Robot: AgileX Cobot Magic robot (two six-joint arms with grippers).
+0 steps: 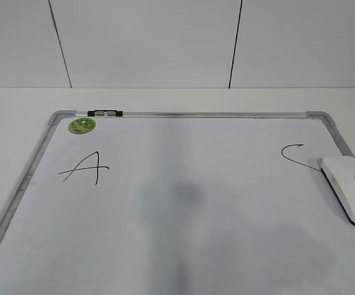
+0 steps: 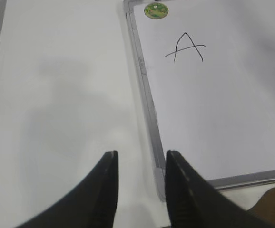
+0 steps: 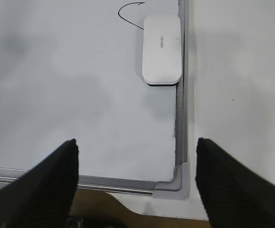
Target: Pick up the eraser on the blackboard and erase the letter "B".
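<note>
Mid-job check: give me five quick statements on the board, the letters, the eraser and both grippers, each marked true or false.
1. A clear black "B" stands between the "A" and the "C". False: only a grey smudge shows there on the blackboard.
2. The eraser lies on the board at its right edge, covering the end of the "C". True.
3. The right gripper is shut on the eraser. False: its jaws stand wide open and empty, the eraser well ahead of them.
4. The left gripper holds nothing. True.
5. The green sticker sits in the board's far right corner. False: it is in the far left corner, above the "A".
</note>
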